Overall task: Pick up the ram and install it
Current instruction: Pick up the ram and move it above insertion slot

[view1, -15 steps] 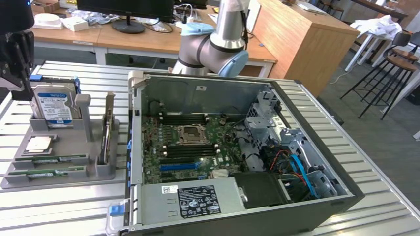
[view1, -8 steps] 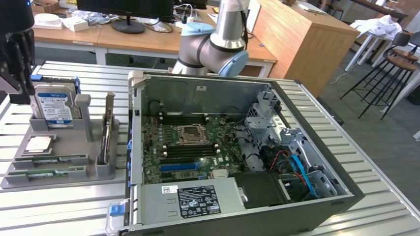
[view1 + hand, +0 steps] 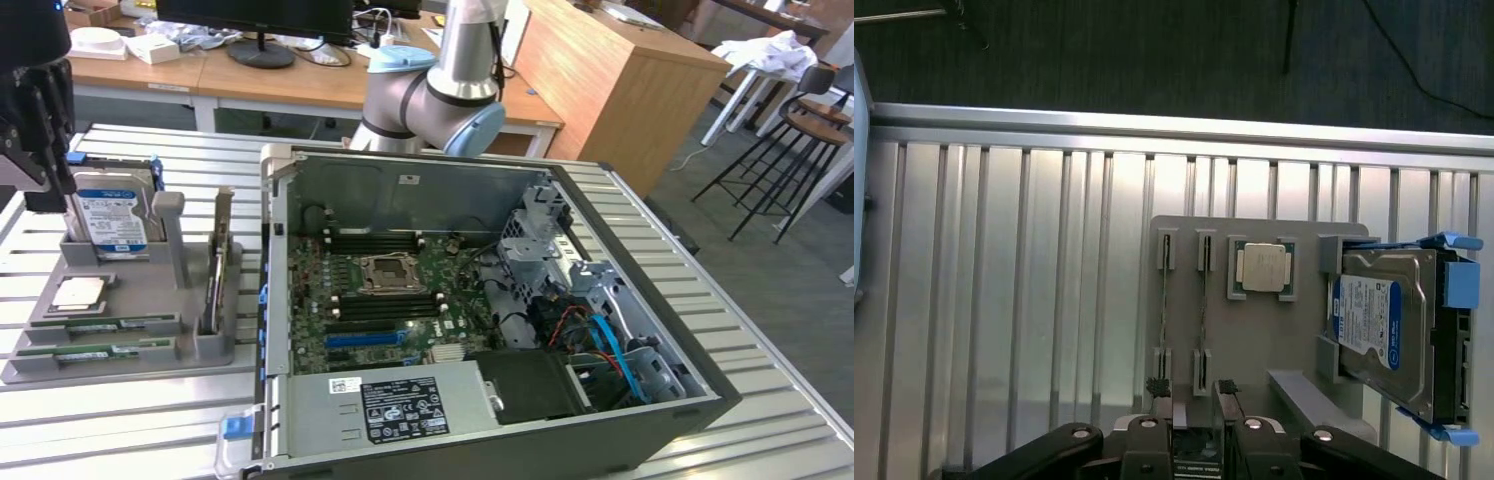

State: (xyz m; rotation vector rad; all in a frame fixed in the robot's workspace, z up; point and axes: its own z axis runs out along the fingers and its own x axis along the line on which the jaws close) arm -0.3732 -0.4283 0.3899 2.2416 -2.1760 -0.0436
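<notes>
Ram [image 3: 1203, 305] slotted in grey tray [image 3: 1254, 340], beside twin stick [image 3: 1164, 305], processor [image 3: 1262, 267], hard drive [image 3: 1379, 330]

arm [image 3: 430, 92]: grey joints with light-blue caps, silver tube rising past the exterior view's top edge | wrist: faces straight down | gripper [image 3: 1190, 392]: points downward, black linkage bars spread to either side | fingers [image 3: 1226, 398]: two, parallel, apart, nothing held between them
</notes>
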